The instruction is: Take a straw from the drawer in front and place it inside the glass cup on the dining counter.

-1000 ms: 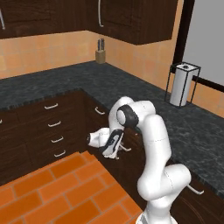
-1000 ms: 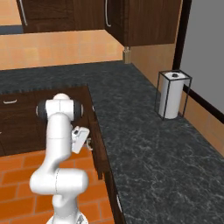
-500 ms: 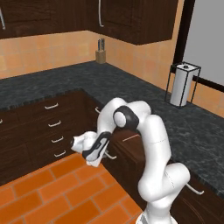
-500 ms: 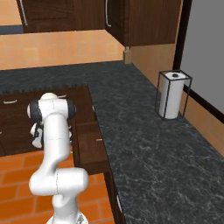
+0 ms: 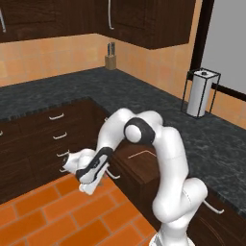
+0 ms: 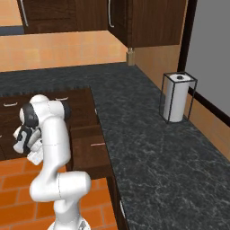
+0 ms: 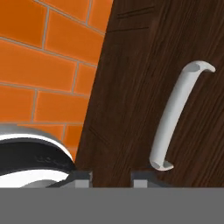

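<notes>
The dark brown drawer (image 5: 139,166) stands pulled out from under the black worktop, also seen in the right base view (image 6: 90,143). A thin pinkish line in it looks like the straw (image 5: 142,153). My gripper (image 5: 87,186) hangs low over the orange floor, just left of the drawer front. In the hand view the drawer front (image 7: 131,87) is close ahead, and its curved silver handle (image 7: 173,118) lies to the right of my gripper (image 7: 111,177). The jaws stand a little apart with nothing between them. The glass cup and the dining counter are out of view.
A paper towel roll in a wire stand (image 5: 199,93) and a knife block (image 5: 110,49) sit on the black speckled worktop (image 6: 148,148). More dark drawers (image 5: 57,137) line the left wall. Orange tiled floor (image 5: 48,216) lies below the hand.
The hand has swung out from the cabinet, left and down toward the floor, and the drawer has slid open with it. The handle now lies outside the jaws.
</notes>
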